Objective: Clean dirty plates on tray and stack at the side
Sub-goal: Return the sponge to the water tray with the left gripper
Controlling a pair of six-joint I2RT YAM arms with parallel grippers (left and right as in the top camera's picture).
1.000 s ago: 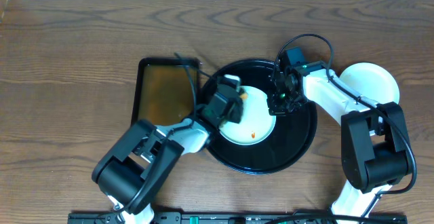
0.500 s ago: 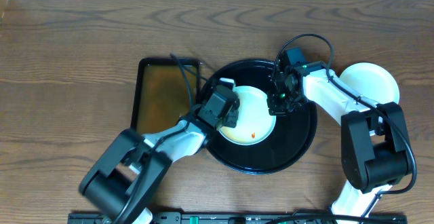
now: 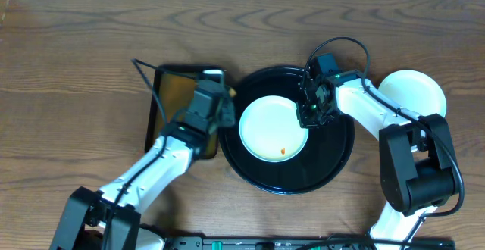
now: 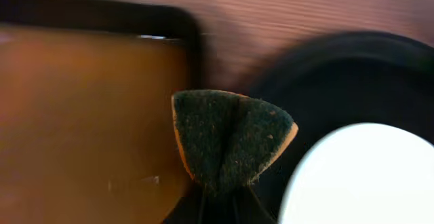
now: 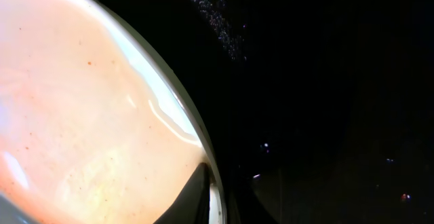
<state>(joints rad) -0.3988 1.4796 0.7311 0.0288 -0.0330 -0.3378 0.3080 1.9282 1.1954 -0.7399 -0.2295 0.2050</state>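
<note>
Plate (image 3: 265, 125) on black tray (image 3: 333, 159) on dark wooden table (image 3: 76, 68), rim tight in right pincer (image 3: 309, 115); sponge (image 4: 230, 139) tight in left pincer (image 4: 218, 202).

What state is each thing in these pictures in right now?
dirty plate: on the round tray, orange spot on it.
round tray: holds the dirty plate.
sponge: folded, pinched.
pan: brown inside.
side plate: looks clean, on the table.
left gripper: shut on sponge.
right gripper: shut on the dirty plate's rim.
</note>
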